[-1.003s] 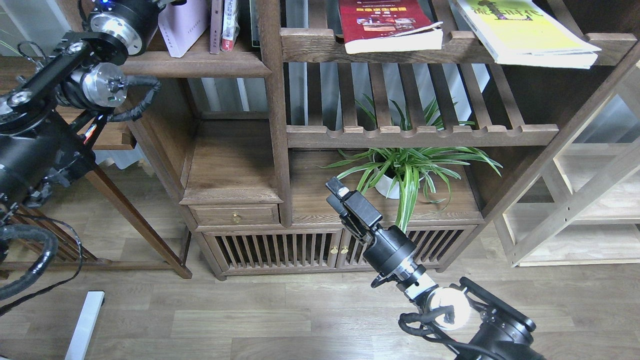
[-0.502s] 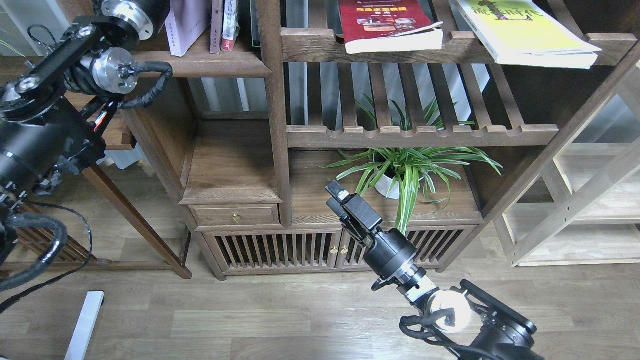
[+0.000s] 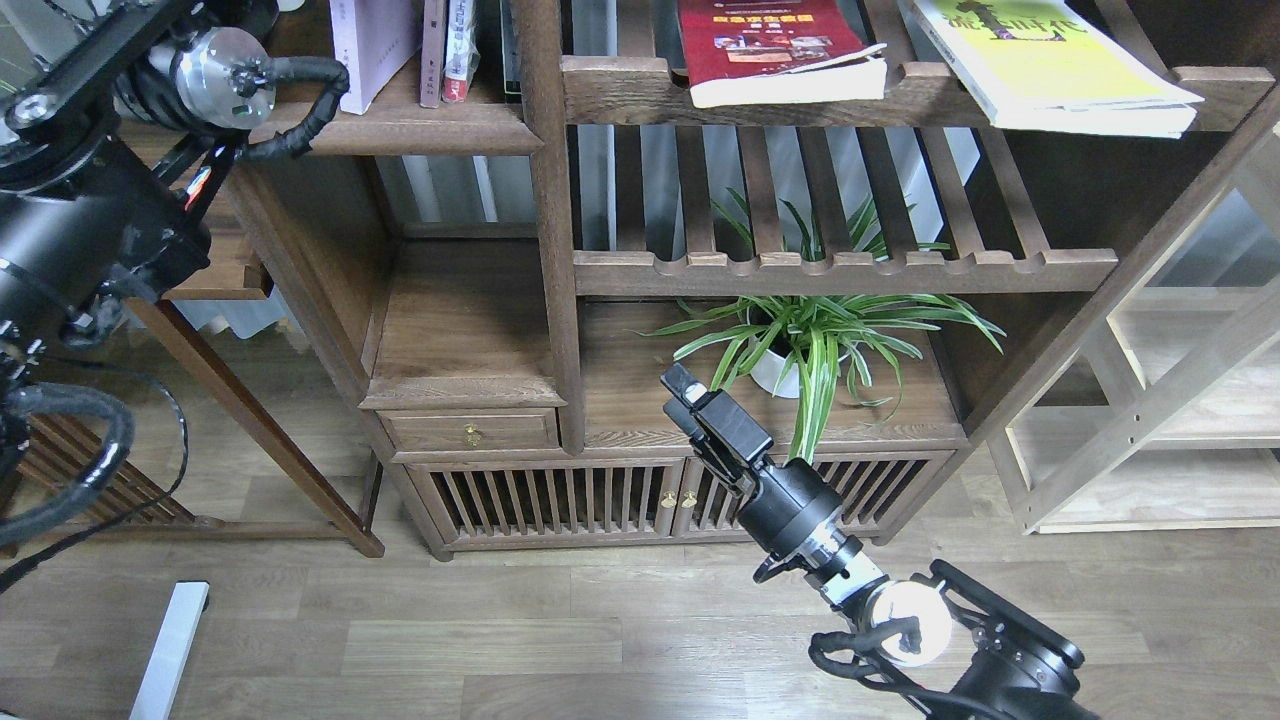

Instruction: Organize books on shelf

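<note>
The pale lavender-white book (image 3: 368, 48) stands on the solid dark-brown shelf (image 3: 400, 128) at the top left, beside several thin upright books (image 3: 448, 50). The thick dark-red book (image 3: 775, 50) lies flat on the upper slatted rack. The yellow-green book (image 3: 1050, 65) lies flat on that rack further right, overhanging its front rail. My left arm (image 3: 200, 70) rises past the shelf's left end and its gripper is above the top edge, out of view. My right gripper (image 3: 686, 388) hangs low before the cabinet, empty; its fingers cannot be told apart.
A potted spider plant (image 3: 810, 340) stands on the lower ledge just right of my right gripper. A lower slatted rack (image 3: 840, 270) is above it. A small drawer (image 3: 470, 432) and slatted cabinet doors (image 3: 560, 500) are below. A pale wooden rack (image 3: 1180, 420) stands at the right.
My left arm has moved up, so its gripper end has left the top of the view. The lavender book stands a little more upright. My right gripper has shifted slightly right and down.
</note>
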`<control>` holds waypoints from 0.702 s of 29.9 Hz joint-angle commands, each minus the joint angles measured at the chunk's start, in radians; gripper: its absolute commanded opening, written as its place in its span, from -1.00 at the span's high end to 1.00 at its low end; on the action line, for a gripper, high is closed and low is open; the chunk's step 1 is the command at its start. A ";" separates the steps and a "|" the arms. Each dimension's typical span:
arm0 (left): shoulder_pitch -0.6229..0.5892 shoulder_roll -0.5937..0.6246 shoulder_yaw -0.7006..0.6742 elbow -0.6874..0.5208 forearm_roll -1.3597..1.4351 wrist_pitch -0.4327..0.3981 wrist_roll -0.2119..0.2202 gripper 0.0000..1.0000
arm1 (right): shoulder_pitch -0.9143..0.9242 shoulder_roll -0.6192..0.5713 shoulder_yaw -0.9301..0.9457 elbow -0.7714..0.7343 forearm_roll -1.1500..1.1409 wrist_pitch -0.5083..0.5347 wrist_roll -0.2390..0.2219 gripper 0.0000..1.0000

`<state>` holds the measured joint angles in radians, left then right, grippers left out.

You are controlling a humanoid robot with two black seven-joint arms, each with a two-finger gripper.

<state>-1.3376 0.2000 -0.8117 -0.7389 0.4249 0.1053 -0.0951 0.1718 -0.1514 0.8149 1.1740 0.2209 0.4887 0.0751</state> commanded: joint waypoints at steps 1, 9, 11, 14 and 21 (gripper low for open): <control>-0.015 -0.001 -0.003 0.000 0.000 0.001 -0.002 -0.03 | -0.001 -0.014 -0.002 0.001 0.000 0.000 0.000 -0.69; -0.057 -0.001 -0.014 0.000 -0.001 0.001 -0.003 -0.04 | -0.023 -0.043 0.000 -0.001 0.000 0.000 0.000 -0.69; -0.063 -0.001 -0.021 -0.002 -0.001 0.001 -0.003 -0.04 | -0.029 -0.053 0.000 -0.001 0.000 0.000 0.000 -0.69; -0.075 0.005 -0.023 -0.008 -0.001 0.002 -0.002 -0.04 | -0.031 -0.059 0.000 -0.001 -0.002 0.000 0.000 -0.69; -0.071 0.079 -0.015 -0.068 -0.001 -0.010 0.003 -0.26 | -0.031 -0.065 0.007 -0.001 -0.002 0.000 0.000 -0.70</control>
<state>-1.4118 0.2415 -0.8343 -0.7786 0.4233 0.1017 -0.0953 0.1401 -0.2113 0.8222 1.1735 0.2195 0.4887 0.0751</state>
